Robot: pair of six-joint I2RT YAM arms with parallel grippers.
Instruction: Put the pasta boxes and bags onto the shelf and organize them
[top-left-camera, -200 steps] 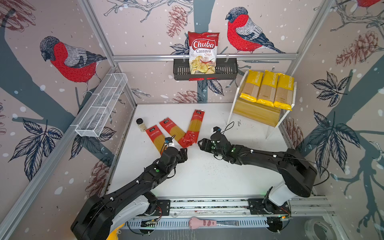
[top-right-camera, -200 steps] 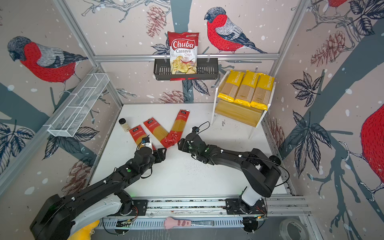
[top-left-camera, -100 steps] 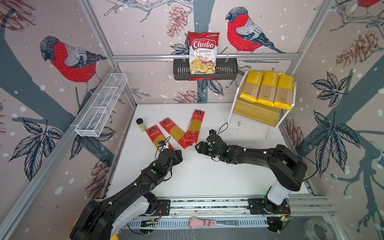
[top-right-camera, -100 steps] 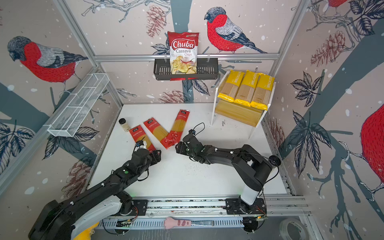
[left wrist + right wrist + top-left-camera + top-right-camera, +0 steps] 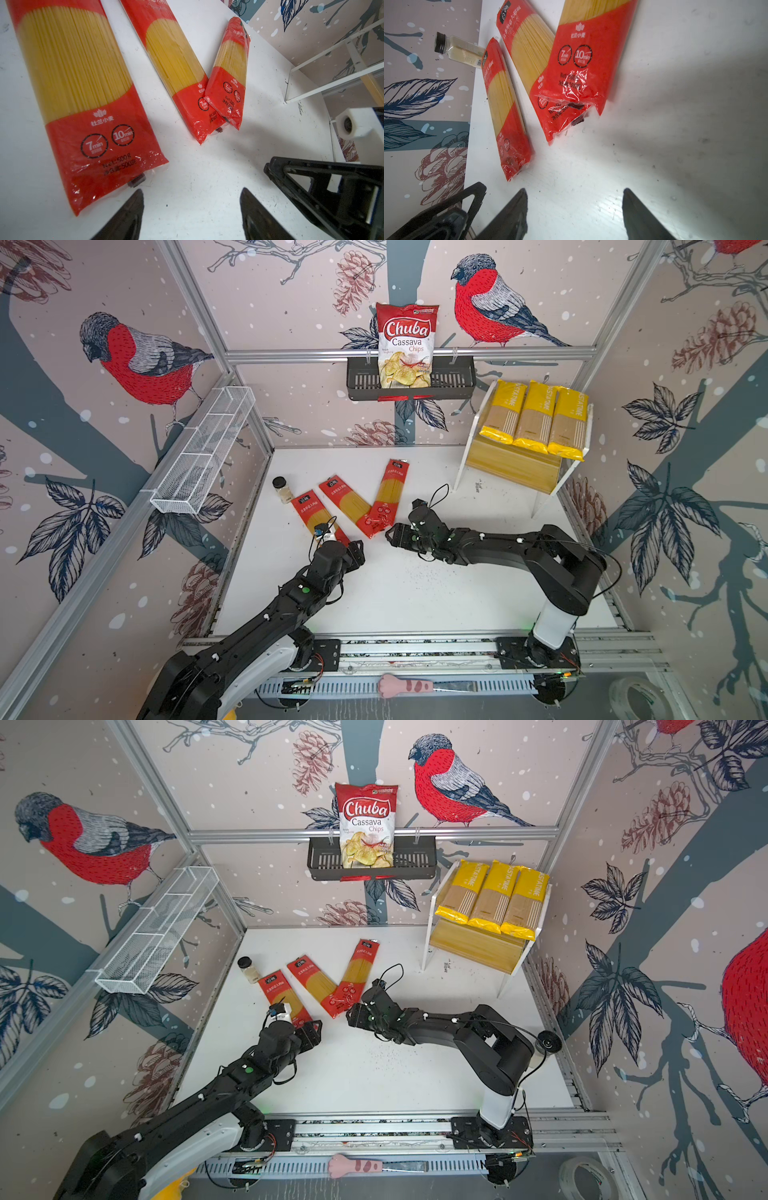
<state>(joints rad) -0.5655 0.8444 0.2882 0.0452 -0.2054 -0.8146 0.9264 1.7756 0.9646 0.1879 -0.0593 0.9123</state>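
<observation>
Halftime on the pasta job, going by the layout. Up on the shelf (image 5: 513, 466) in the back right corner, top tier filled: three yellow packets (image 5: 536, 420) side by side across the upper board, looking tidy. Lower tier bare.

Down on the counter (image 5: 415, 597), three red-ended packets waiting, all lying flat. Leftmost red packet (image 5: 309, 512) on its own, just beside a small bottle (image 5: 282, 489). Middle red packet (image 5: 345, 502) and right red packet (image 5: 392, 489) making a V, near ends overlapping, the right one on top in the wrist views.

Left fingers (image 5: 356, 551) low over the counter at the near end of the leftmost packet, spread well apart, gripping nothing, only bare white counter between them in the left wrist view. Right fingers (image 5: 394, 533) facing them from across the middle, close to the tip of the V, also spread wide and empty. Neither touching a packet, as far as can be told.

So: three shelved, three left, probably bound for that lower board. Worth lifting the top one of the overlapped pair cleanly, to avoid dragging its neighbour along. Chips bag (image 5: 406, 346) in the black basket (image 5: 361, 383) not part of this and best left alone.
</observation>
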